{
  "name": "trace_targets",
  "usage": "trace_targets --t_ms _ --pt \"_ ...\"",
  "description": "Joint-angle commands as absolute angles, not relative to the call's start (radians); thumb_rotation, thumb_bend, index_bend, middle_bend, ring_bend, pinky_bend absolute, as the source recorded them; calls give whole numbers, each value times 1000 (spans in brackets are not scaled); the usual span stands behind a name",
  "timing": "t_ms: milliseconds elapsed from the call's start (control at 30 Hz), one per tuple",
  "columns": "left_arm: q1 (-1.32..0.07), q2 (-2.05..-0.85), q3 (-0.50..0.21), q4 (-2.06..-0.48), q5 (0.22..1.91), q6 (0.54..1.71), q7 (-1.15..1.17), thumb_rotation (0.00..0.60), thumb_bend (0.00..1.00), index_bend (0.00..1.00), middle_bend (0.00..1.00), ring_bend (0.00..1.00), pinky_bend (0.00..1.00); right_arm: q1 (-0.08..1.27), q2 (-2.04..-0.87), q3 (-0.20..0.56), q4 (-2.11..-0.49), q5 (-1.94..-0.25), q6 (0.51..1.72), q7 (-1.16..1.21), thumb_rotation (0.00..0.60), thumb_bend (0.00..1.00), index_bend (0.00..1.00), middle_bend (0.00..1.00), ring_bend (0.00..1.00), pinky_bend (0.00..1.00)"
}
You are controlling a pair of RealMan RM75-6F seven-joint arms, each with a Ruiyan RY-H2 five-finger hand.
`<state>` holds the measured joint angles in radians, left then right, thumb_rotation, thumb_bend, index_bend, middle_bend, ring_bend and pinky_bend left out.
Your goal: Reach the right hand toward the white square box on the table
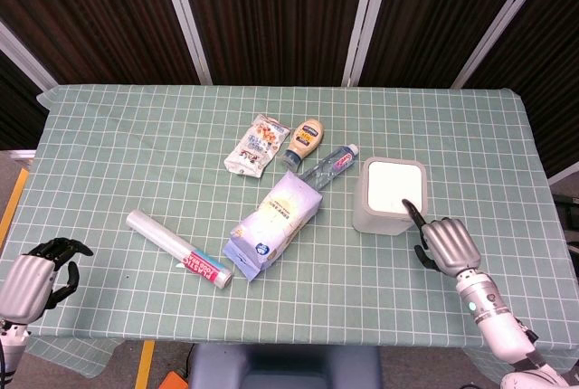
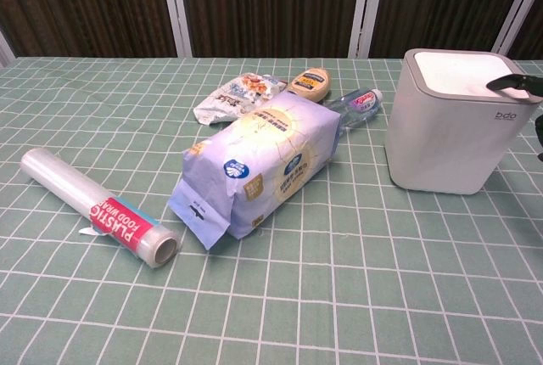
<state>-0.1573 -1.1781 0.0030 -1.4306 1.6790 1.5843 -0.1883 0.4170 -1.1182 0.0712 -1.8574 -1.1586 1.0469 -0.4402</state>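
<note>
The white square box (image 1: 392, 195) with a grey rim stands upright right of centre on the checked cloth; in the chest view the box (image 2: 454, 123) fills the right side. My right hand (image 1: 447, 244) sits just off the box's near right corner and holds nothing. One dark finger (image 1: 410, 213) stretches over the lid's corner, and its tip (image 2: 509, 83) shows at the lid's right edge. Whether it touches the lid I cannot tell. My left hand (image 1: 34, 277) hangs off the table's near left corner, fingers loosely apart and empty.
A pale blue paper bag (image 1: 274, 223) lies left of the box, with a water bottle (image 1: 330, 166), a sauce bottle (image 1: 307, 141) and a snack packet (image 1: 256, 145) behind it. A plastic wrap roll (image 1: 177, 248) lies at the front left.
</note>
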Motion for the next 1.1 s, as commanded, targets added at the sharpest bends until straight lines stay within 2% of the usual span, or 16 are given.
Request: trace_targets --t_ms 33,200,467,533,600,667,767,933,1067,1100 --pt "-157 -1178 3 -1431 1679 1585 -188 600 736 444 435 354 492 413 -1116 68 -1858 -1170 1058 -431 600 548 0 712 666 609" --pt "-157 -1179 2 -1430 1679 1585 -188 600 735 444 435 354 492 393 -1105 63 -1866 -1226 1106 -391 600 548 0 712 666 609" --pt "-158 -1180 4 -1432 1682 1582 -181 600 735 444 435 354 492 318 -1089 57 -1850 -1396 1270 -245 600 548 0 707 620 602" --pt "-159 -1180 5 -1433 1682 1580 -180 600 736 444 435 354 492 297 -1094 62 -1828 -1431 1323 -203 600 548 0 631 582 584" --pt "-159 -1180 5 -1433 1681 1578 -178 600 735 444 435 354 492 275 -1101 67 -1804 -1456 1373 -170 600 543 0 506 505 563" --pt "-159 -1181 5 -1433 1681 1577 -177 600 735 444 435 354 492 255 -1110 71 -1780 -1468 1415 -153 600 521 0 386 382 530" --pt "-159 -1181 5 -1434 1681 1577 -175 600 735 444 435 354 493 214 -1136 79 -1732 -1476 1496 -143 600 457 0 258 251 413" --pt "-160 -1182 5 -1434 1680 1574 -170 600 735 444 435 354 492 155 -1172 79 -1664 -1472 1577 -106 600 274 0 168 173 346" --pt "-161 -1184 6 -1435 1679 1570 -162 600 736 444 436 355 493 124 -1200 70 -1591 -1477 1604 -59 600 179 0 57 38 111" --pt "-162 -1185 5 -1435 1678 1567 -158 600 736 444 436 354 493 119 -1207 66 -1572 -1477 1602 -49 600 164 0 31 16 90"
